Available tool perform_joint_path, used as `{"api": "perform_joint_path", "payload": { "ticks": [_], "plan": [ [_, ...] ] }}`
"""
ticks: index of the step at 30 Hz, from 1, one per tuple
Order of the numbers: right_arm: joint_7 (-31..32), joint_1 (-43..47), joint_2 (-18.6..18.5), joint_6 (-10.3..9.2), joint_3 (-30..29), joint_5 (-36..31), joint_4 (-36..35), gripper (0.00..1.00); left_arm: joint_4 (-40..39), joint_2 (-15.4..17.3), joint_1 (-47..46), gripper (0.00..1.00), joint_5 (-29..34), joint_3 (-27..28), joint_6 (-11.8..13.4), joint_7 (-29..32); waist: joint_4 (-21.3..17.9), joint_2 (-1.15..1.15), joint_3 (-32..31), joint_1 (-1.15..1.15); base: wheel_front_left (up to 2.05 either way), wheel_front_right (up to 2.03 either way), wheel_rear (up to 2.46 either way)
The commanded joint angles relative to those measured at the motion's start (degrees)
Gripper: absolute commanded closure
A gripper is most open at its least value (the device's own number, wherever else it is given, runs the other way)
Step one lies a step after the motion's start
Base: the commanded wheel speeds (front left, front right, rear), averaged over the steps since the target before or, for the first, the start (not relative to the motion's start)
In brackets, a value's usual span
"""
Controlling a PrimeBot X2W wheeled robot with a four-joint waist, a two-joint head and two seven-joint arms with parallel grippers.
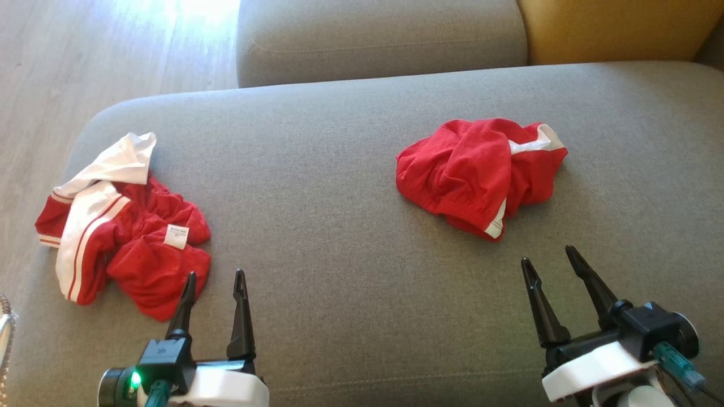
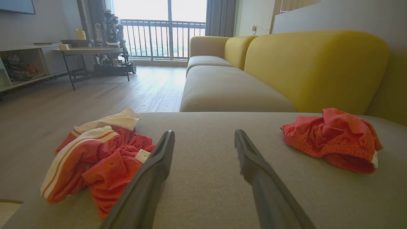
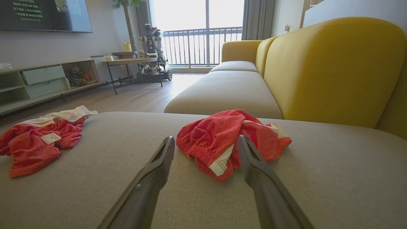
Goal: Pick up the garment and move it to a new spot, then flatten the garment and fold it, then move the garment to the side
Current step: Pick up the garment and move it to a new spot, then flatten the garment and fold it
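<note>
While the left hand (image 1: 215,273) and right hand (image 1: 548,254) hover spread and empty, red shorts (image 1: 469,169) lie crumpled at 2 o'clock on the sofa seat (image 1: 339,226), a red-and-white garment (image 1: 147,226) at 9 o'clock.

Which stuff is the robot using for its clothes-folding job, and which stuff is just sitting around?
For the job: crumpled red garment, red-and-white garment (either could be it), left gripper and right gripper, both open, grey seat.
Just lying about: yellow sofa back, table, other robot, TV.
</note>
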Motion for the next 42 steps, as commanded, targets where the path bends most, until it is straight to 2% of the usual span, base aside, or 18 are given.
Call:
{"api": "perform_joint_path", "payload": {
  "ticks": [1, 32, 35, 38, 39, 42],
  "plan": [
    [-0.4, -1.8, -0.2, -0.01, 1.3, -0.4, -1.8, 0.0, -1.6, -0.2, -2.4, 0.0, -0.1, 2.2, 0.2, -0.3, -0.1, 0.0, 0.1, 0.01, 0.0, 0.0, 0.0],
    [-0.4, -2.9, -0.2, -0.01, 1.4, 0.0, -2.0, 0.0, 0.0, -0.2, -3.2, 0.0, 0.6, 1.1, 0.0, -0.3, -1.2, 0.0, 0.8, 0.01, 0.0, 0.0, 0.0],
    [-0.4, -3.1, -0.2, -0.01, 1.3, -0.1, -2.2, 0.0, 1.4, -0.2, -3.2, 0.0, -2.9, 0.9, -1.0, -0.3, -2.1, 0.0, 1.4, 0.01, 0.0, 0.0, 0.0],
    [-0.4, -3.7, -0.2, -0.01, 1.0, -0.3, -2.8, 0.0, 4.7, -0.2, -4.7, 0.0, -7.8, -1.3, -4.8, -0.3, -3.4, 0.0, 2.5, 0.01, 0.0, 0.0, 0.0],
    [-0.4, -3.7, -0.2, -0.01, 1.0, -0.3, -2.8, 0.0, 4.7, -0.2, -4.7, 0.0, -7.8, -1.3, -4.8, -0.3, -3.4, 0.0, 2.5, 0.01, 0.0, 0.0, 0.0],
    [-0.4, -4.7, -0.2, -0.01, 0.8, -0.3, -3.5, 0.0, 8.7, -0.2, -7.5, 0.0, -12.4, -4.3, -8.6, -0.3, -5.5, 0.0, 4.0, 0.01, 0.0, 0.0, 0.0]
  ]
}}
